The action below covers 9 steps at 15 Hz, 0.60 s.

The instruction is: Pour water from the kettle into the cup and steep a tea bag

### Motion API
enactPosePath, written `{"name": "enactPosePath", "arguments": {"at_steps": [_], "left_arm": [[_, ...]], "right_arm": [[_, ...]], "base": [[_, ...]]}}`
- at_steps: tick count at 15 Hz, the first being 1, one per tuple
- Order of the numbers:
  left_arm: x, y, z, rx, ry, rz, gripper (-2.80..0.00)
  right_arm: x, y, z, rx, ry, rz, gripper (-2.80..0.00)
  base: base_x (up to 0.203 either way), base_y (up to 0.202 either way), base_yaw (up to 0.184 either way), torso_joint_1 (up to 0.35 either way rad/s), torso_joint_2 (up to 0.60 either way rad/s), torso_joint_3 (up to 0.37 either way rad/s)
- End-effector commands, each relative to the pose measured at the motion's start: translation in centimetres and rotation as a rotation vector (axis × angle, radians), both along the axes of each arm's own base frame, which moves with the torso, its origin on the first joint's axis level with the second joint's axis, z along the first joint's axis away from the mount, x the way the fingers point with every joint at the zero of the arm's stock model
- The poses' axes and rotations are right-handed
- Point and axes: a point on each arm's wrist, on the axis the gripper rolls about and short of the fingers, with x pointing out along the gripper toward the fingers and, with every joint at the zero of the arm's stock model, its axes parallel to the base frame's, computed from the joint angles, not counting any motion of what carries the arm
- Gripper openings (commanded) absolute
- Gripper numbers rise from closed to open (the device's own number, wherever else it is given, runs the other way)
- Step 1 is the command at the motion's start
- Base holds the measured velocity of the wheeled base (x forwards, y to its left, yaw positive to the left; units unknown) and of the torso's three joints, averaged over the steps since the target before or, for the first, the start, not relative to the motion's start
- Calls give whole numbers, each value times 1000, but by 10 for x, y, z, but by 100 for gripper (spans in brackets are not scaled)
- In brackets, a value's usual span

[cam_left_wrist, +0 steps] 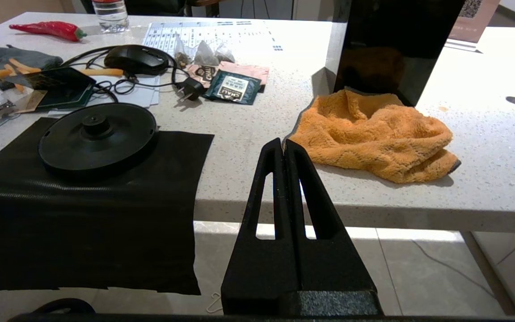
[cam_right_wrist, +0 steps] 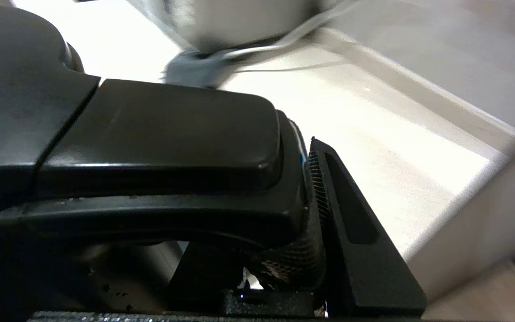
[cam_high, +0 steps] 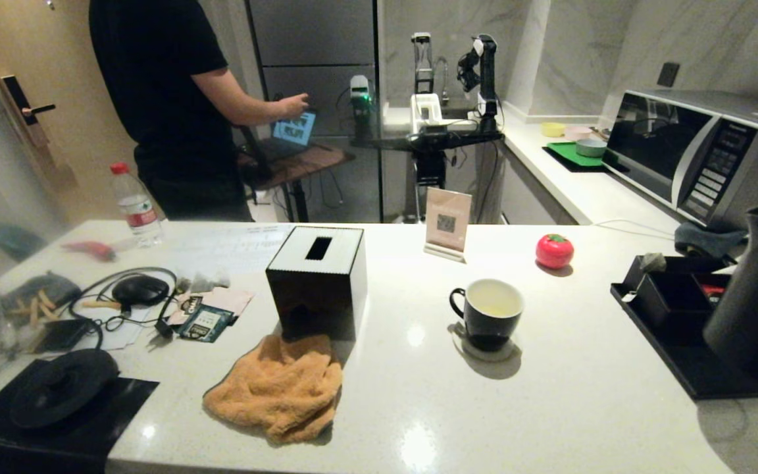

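In the head view the cup (cam_high: pixel 488 314) stands on a coaster (cam_high: pixel 484 349) near the middle of the bench (cam_high: pixel 550 408), its white inside holding a little pale water (cam_high: pixel 492 307). The kettle (cam_high: pixel 757 296) shows at the right edge, over the black tray (cam_high: pixel 668 349), with neither arm visible. A black tissue box (cam_high: pixel 318 280) stands left of the cup with an orange cloth (cam_high: pixel 277 388) in front of it, and the kettle base (cam_high: pixel 63 386) lies on a black mat (cam_high: pixel 89 421) at the near left. A small pale pouch on the tray's far corner may be the tea bag (cam_high: pixel 651 262). A person (cam_high: pixel 168 99) stands beyond the bench. In the left wrist view the left pincer (cam_left_wrist: pixel 284 145) hangs off the near edge of the bench, its fingers pressed together and empty, pointing toward the cloth. In the right wrist view the right pincer (cam_right_wrist: pixel 284 250) grips the kettle's handle (cam_right_wrist: pixel 159 134); one ribbed finger (cam_right_wrist: pixel 347 223) presses against the handle's side, and the background is blurred.
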Motion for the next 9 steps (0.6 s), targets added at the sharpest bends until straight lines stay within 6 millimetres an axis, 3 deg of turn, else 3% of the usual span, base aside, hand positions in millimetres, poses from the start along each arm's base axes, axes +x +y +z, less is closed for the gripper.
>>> {"name": "enactPosePath", "arguments": {"at_steps": [1,9], "left_arm": [[0,0,0,-1,0,0,-280],[0,0,0,-1,0,0,-280]], "right_arm": [[-3,-19,5,7,-7,-94,-280],[10,-96,9,22,9,-310,-280]], "base": [[0,0,0,0,0,0],[0,0,0,0,0,0]]}}
